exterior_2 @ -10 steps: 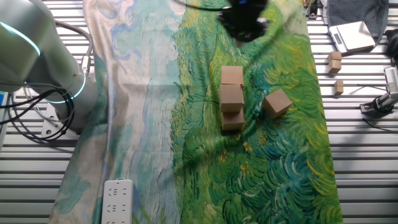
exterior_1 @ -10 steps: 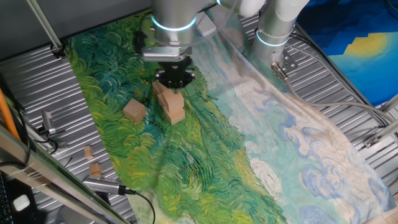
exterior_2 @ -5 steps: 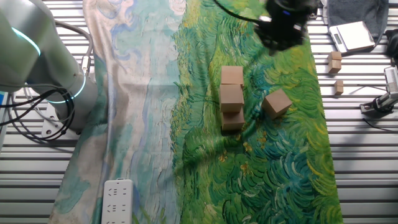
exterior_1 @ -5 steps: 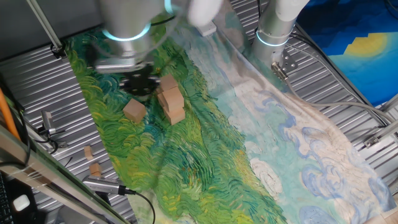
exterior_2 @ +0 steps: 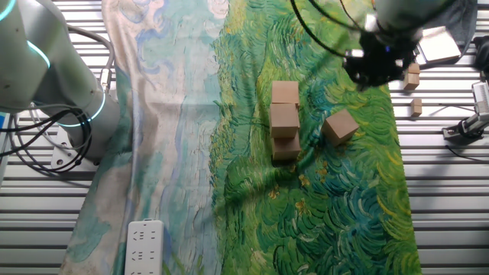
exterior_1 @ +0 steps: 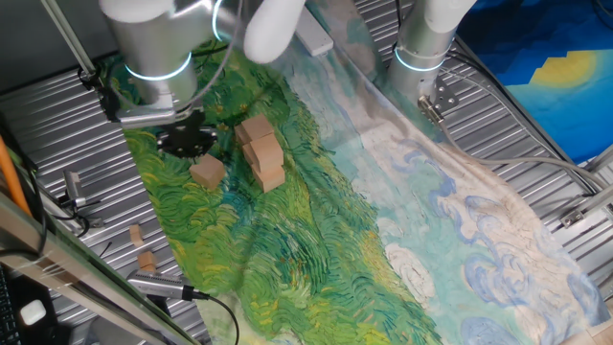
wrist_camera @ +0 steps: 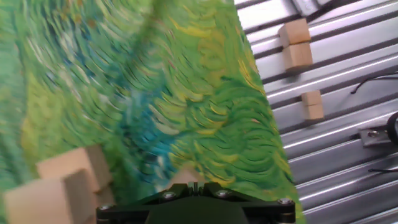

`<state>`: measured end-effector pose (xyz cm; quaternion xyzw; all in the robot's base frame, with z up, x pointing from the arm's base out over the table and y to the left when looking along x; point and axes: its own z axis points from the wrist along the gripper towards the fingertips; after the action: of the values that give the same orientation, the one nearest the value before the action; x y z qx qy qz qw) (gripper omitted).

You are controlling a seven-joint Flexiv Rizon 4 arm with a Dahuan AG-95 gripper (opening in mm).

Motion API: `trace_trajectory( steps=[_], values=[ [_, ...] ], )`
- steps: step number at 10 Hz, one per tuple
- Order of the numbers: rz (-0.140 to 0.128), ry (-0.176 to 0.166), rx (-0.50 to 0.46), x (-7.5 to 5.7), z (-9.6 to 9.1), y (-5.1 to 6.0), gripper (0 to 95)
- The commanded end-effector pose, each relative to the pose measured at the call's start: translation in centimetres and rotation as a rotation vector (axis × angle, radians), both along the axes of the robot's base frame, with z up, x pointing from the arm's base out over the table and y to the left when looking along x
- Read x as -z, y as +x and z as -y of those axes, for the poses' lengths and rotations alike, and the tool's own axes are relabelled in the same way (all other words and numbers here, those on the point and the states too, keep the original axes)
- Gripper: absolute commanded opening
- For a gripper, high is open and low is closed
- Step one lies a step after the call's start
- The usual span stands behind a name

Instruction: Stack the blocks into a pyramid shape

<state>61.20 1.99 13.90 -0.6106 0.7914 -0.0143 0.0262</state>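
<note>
One fixed view: a ribbed metal desk (exterior_1: 536,144) is covered by a painted cloth (exterior_1: 316,240) in green and pale blue swirls. 2 small wooden bits (exterior_1: 141,247) lie on bare metal beside the cloth's edge, near a cable. The blocks form a tight cluster (exterior_1: 261,153) on the green part, at least 3 cubes touching, 1 raised on the others. A lone block (exterior_1: 207,171) lies just beside the cluster, apart from it. The gripper (exterior_1: 185,140) hangs over the cloth near the lone block, on the side away from the cluster. Its jaws are dark and seen from above; I cannot tell how far open they are.

The other fixed view: 3 cubes of the cluster (exterior_2: 284,121) run in a line, touching. The lone block (exterior_2: 340,126) sits turned at an angle beside them. The gripper (exterior_2: 380,66) is above the cloth's edge, near the lone block but not touching it. The small bits (exterior_2: 413,85) lie on the metal close behind it. A white power strip (exterior_2: 144,241) rests on the pale end of the cloth.

Hand view: blurred. Cubes (wrist_camera: 62,180) fill the lower left corner. The small bits (wrist_camera: 298,59) lie on the metal slats at upper right. Only the gripper's black base shows; nothing is seen held.
</note>
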Motion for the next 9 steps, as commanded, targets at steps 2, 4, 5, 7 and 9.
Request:
trace_trajectory(
  steps=[2,4,5,7,9],
  values=[
    [0.033,0.026,-0.08,1.5,0.4,0.0,19.0],
    [0.072,0.058,-0.197,2.6,0.5,0.0,57.0],
    [0.096,0.065,-0.248,3.1,0.4,0.0,57.0],
    [0.108,0.066,-0.292,4.1,0.4,0.0,57.0],
    [0.127,0.064,-0.355,5.3,0.4,-0.1,57.0]
  ],
)
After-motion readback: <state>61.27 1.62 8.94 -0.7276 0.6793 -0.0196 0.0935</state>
